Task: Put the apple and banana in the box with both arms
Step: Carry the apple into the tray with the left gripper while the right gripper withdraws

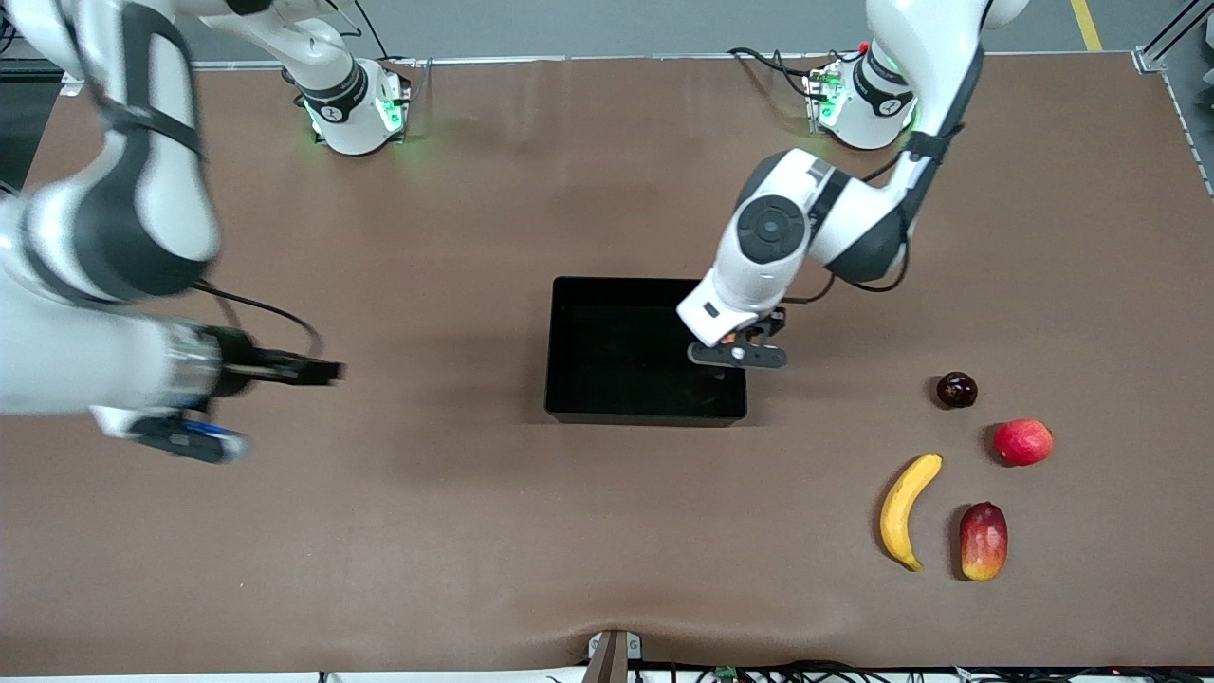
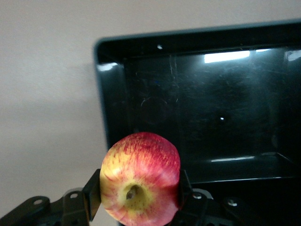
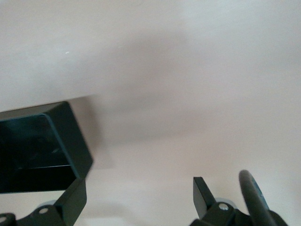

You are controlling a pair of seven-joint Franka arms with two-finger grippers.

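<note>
Left gripper hangs over the box in my front view; the banana lies well apart, toward the left arm's end. Left wrist: fingers clamp the apple (stem dimple facing me). Right wrist: right gripper gapes wide beside the box.

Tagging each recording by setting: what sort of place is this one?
Probably a robotics lab or test bench: two white arms bolted to a brown-covered table, cables at the edges, a grey floor with a yellow line, and staged fruit beside a black box.
</note>
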